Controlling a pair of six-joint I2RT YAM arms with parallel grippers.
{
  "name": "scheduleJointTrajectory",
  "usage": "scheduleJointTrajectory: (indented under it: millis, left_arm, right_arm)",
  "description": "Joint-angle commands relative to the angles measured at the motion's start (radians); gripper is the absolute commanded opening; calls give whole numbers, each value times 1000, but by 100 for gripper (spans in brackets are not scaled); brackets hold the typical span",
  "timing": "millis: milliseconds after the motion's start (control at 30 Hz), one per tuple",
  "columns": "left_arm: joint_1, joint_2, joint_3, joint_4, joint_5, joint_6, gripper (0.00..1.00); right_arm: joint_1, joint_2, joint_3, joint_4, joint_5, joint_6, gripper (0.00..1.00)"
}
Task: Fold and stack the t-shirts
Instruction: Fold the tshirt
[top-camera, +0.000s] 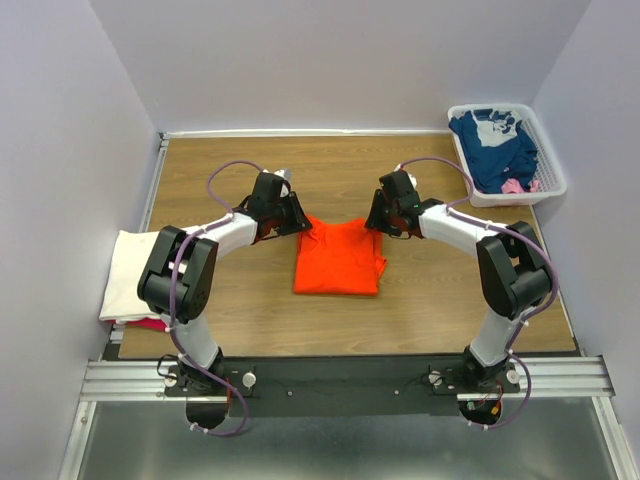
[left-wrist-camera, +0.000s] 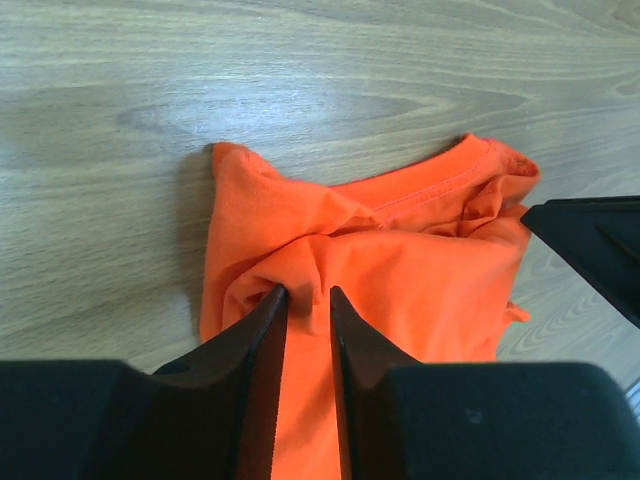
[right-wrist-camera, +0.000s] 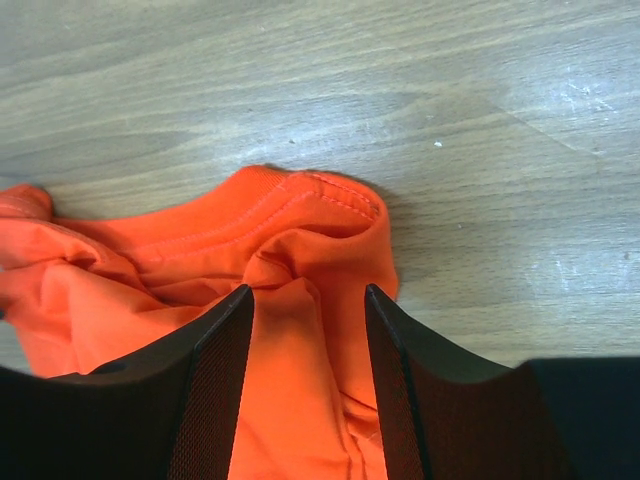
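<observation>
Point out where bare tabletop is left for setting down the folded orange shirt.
Bare wood shows near of the orange shirt, between the two arms, and along the far edge left of the white basket. The left edge is taken by the cream-and-pink stack. The left hand and right hand crowd the shirt's far corners.

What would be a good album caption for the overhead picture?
Two arms reach for the far corners of an orange t-shirt on a wooden table, folded shirts stacked at left.
</observation>
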Motion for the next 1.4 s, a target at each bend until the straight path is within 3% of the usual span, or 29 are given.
scheduleJointTrajectory:
  millis: [0,233,433,467,867,1100,1367]
  left_arm:
    - [2,21,4,32,33,-4,25]
    - [2,27,6,40,43,-4,9]
    - [2,21,4,48,46,-3,3]
    - [4,23,6,48,46,-3,0]
    - [9,3,4,51,56,13,0]
    - [44,-45,-17,52,66,27,0]
    - [71,6,30,72,105,31,0]
  right_arm:
    - [-5,18,32,17,-30,21,54]
    - [-7,18,18,26,-65,41,47]
    - [-7,29,12,40,-88,61,42]
    - [-5,31,12,40,-87,63,40]
    - [-11,-32,-24,38,-25,67,0]
    - [-13,-158,-88,31,86,41,0]
    - [-30,-98,-99,26,117,44,0]
